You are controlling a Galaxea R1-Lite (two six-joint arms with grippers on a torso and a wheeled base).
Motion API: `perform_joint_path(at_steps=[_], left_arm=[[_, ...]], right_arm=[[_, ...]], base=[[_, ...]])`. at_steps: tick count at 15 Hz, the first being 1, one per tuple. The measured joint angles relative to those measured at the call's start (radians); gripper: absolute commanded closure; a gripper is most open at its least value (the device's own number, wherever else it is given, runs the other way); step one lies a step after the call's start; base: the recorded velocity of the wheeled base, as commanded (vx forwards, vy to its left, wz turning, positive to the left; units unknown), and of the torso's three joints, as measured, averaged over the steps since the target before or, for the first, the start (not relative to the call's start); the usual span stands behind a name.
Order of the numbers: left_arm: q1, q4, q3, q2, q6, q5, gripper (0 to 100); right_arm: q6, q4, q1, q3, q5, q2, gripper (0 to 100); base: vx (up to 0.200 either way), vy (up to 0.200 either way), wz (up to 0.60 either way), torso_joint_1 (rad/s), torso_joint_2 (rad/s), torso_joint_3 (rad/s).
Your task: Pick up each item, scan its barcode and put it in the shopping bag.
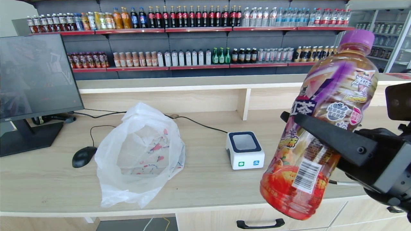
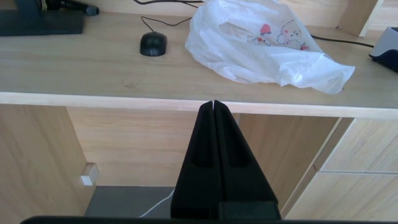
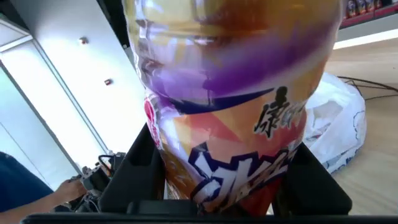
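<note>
Right gripper: clamped on bottle, 3 o'clock of scanner.
Left gripper: jaws together.
Shopping bag: scanner's 9 o'clock.

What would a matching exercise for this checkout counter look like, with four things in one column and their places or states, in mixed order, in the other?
Things
1. bottle
2. shopping bag
3. scanner
4. mouse

Places or states
A. lies crumpled on the counter, between the mouse and the scanner
B. held tilted in the right gripper, purple cap up
C. rests near the monitor stand, on the bag's left
D. stands on the counter, white, with its dark window facing up

Pairs: 1-B, 2-A, 3-D, 4-C
</note>
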Motion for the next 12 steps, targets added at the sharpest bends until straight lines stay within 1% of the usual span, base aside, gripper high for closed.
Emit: perform_joint_path(at_steps=[3, 7, 12], left_arm=[[0.000, 0.000, 0.000, 0.000, 0.000, 0.000, 100], [0.000, 0.001, 0.000, 0.000, 0.000, 0.000, 100], [0.000, 0.000, 0.000, 0.000, 0.000, 0.000, 100]], right_arm=[[0.006, 0.002, 0.002, -0.039, 0.035, 0.014, 100], [0.025, 0.000, 0.045, -0.105, 0.039, 0.029, 100], [0.027, 0.002, 0.057, -0.130, 0.064, 0.051, 100]], base=[[0.000, 0.000, 0.00, 0.000, 0.00, 0.000], [0.000, 0.000, 0.00, 0.000, 0.00, 0.000], [0.000, 0.000, 0.00, 0.000, 0.00, 0.000]])
